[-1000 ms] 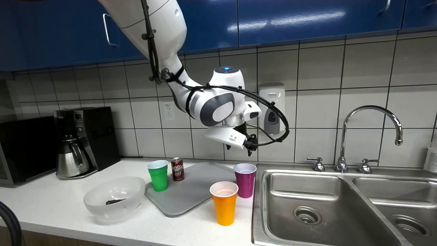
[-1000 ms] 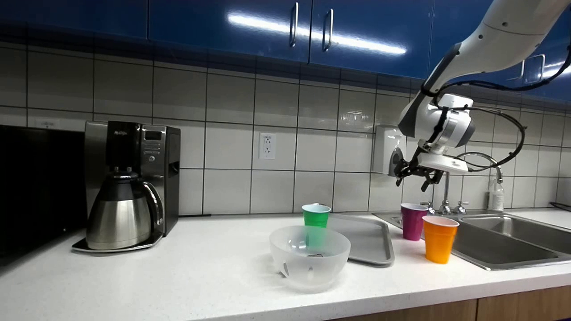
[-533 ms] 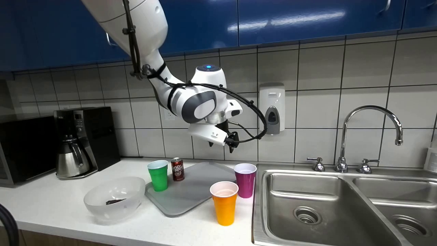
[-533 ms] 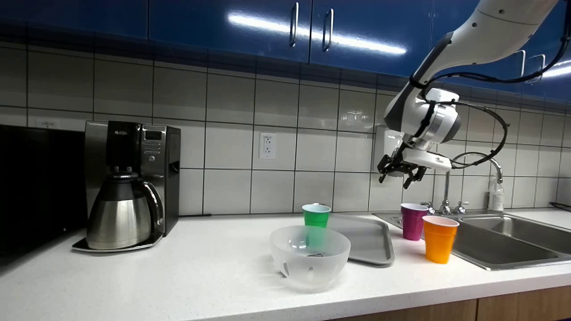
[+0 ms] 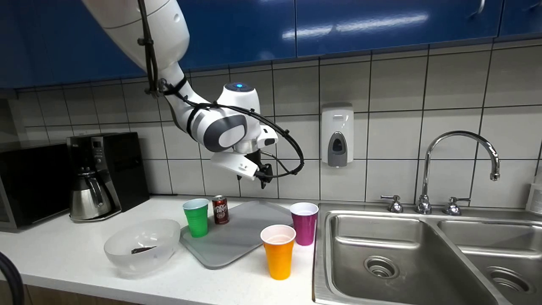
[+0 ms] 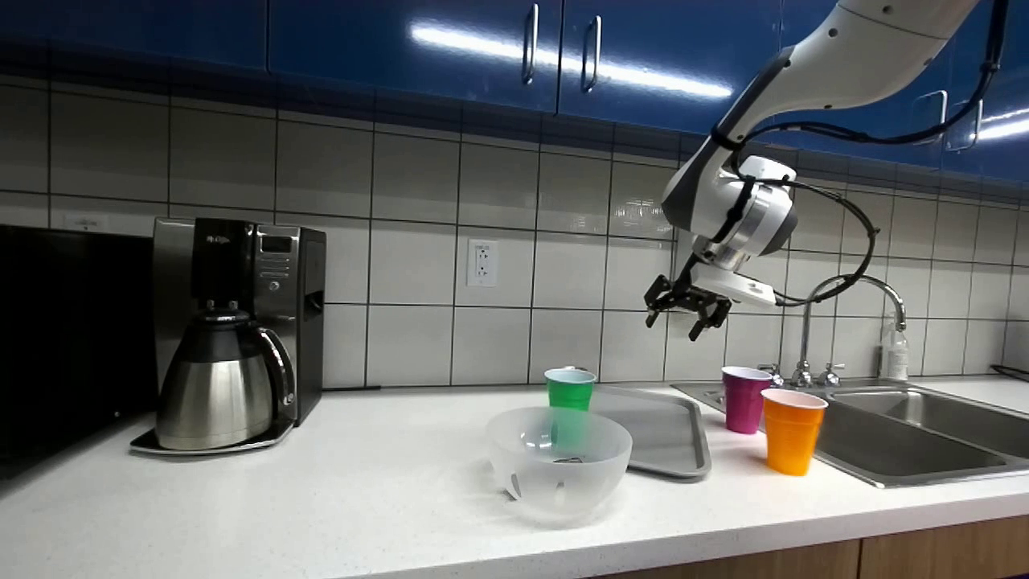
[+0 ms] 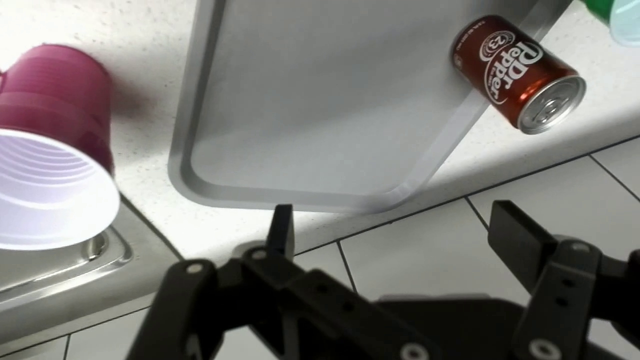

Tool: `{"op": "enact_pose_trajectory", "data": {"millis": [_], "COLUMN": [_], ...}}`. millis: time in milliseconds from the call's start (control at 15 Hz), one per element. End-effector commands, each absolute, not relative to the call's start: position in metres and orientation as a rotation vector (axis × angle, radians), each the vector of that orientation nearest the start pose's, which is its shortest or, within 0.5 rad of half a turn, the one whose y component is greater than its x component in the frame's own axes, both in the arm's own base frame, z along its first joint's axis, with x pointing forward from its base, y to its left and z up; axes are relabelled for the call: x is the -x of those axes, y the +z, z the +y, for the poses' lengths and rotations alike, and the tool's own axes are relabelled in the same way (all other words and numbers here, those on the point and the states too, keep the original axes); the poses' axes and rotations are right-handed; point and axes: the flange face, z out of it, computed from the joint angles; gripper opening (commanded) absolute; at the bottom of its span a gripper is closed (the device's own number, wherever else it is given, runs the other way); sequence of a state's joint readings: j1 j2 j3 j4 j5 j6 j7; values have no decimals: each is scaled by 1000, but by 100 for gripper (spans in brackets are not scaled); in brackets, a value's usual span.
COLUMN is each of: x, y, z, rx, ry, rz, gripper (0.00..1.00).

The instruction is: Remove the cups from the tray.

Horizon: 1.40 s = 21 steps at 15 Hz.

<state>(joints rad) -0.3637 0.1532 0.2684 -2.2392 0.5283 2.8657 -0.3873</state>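
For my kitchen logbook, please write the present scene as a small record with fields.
Gripper: black two-finger gripper, open, holding nothing
Tray: flat grey rectangular tray, on white counter
On tray: tapered green plastic cup, upright; cylindrical red metal can, upright
Off tray: tapered orange plastic cup, tapered purple plastic cup, both upright on counter
Beside tray: round frosted bowl, dark item inside
Left to remove: green cup

At the upper right of my wrist view, on a dark red cylindrical metal soda can (image 7: 517,75), I read "Dr Pepper" in slanting white letters, and "23" in a ring beside it. At the left of an exterior view, the pale logo on a boxy black-and-steel coffee maker (image 6: 225,277) is too small for me.
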Motion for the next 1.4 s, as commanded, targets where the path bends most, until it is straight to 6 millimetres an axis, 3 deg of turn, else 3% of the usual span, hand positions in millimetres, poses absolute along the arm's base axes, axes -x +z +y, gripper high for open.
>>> {"op": "enact_pose_trajectory", "data": {"millis": [0,733,1333], "x": [-565,-561,-545], "y": [355,340,307], "z": [-61,19,59], "rx": [2818,2751,2798], "ry": [-723,-598,-476], "rz": [232,45,-71], "gripper": [100,100,100]}}
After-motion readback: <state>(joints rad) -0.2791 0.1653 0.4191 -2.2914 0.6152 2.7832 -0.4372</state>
